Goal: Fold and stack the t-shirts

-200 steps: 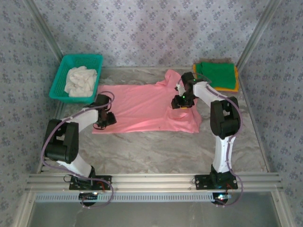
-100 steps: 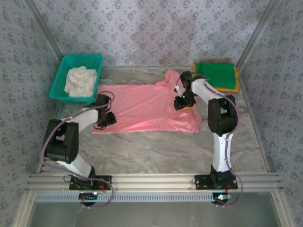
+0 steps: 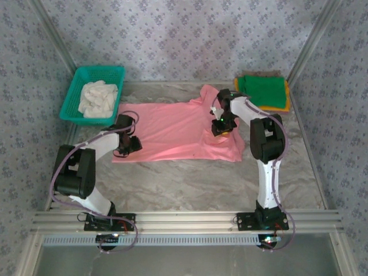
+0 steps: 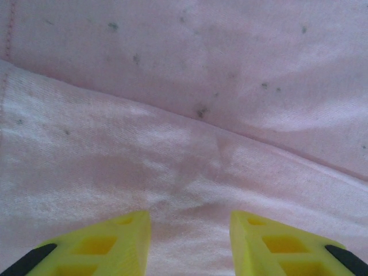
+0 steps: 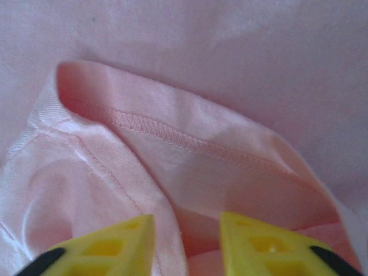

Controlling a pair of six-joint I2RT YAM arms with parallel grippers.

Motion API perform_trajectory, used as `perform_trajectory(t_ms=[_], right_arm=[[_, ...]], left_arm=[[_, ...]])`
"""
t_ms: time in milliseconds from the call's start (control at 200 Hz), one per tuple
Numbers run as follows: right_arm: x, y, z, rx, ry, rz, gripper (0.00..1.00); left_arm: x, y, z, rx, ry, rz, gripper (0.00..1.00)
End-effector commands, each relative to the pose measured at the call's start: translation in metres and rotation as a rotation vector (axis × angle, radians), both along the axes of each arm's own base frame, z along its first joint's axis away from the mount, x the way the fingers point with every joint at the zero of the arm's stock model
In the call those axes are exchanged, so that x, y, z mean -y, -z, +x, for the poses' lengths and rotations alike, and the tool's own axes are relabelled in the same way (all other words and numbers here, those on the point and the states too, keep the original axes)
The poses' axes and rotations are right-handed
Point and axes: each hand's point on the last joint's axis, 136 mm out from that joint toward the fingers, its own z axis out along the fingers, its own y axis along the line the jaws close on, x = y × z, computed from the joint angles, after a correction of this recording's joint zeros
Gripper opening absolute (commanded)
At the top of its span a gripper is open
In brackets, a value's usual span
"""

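A salmon-pink t-shirt lies spread flat across the middle of the table. My left gripper is down on its left edge. In the left wrist view, the left gripper is open and its yellow fingers rest on smooth pink cloth. My right gripper is on the shirt's right part. Its jaws stand apart astride a raised stitched fold, open. A folded green t-shirt lies on an orange-yellow one at the back right.
A teal mesh basket holding a crumpled white cloth stands at the back left. Patterned walls with metal posts close in the marble table on three sides. The arm bases sit on a rail at the near edge.
The right arm's elbow has swung a little to the left, and its gripper has shifted slightly over the shirt. The left arm and the shirts have not moved.
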Motion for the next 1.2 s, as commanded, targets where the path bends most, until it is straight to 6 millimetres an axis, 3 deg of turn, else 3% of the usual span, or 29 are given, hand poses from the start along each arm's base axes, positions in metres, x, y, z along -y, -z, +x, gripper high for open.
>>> perform_trajectory(t_ms=[0, 165, 240, 480, 535, 565, 745, 939, 1194], right_arm=[[-0.006, -0.003, -0.001, -0.005, -0.026, 0.014, 0.25], [-0.014, -0.013, 0.004, 0.026, -0.039, 0.029, 0.13], [-0.019, -0.019, 0.006, 0.043, -0.058, 0.033, 0.0], [-0.022, -0.034, 0.011, 0.077, -0.068, 0.035, 0.0], [-0.015, -0.033, 0.011, 0.078, -0.062, -0.006, 0.32], [-0.012, -0.033, 0.011, 0.08, -0.055, -0.022, 0.4], [0.007, -0.024, 0.002, 0.04, -0.032, -0.059, 0.46], [0.006, -0.011, -0.001, 0.013, -0.043, -0.072, 0.42], [0.008, -0.006, -0.003, -0.001, -0.037, -0.079, 0.47]], left_arm=[[0.001, -0.002, 0.001, 0.012, 0.007, -0.008, 0.41], [0.0, 0.0, -0.001, 0.01, 0.006, -0.006, 0.41], [0.0, 0.001, -0.001, 0.008, 0.006, -0.004, 0.41], [-0.003, 0.001, -0.002, 0.006, 0.004, 0.001, 0.41], [-0.002, 0.001, -0.002, 0.006, 0.006, 0.0, 0.41], [-0.003, 0.001, -0.002, 0.005, 0.005, 0.001, 0.41], [-0.003, 0.002, -0.003, 0.002, 0.006, 0.001, 0.41], [-0.001, 0.006, -0.001, -0.009, 0.009, -0.009, 0.41], [-0.002, 0.006, -0.003, -0.008, 0.007, -0.009, 0.41]])
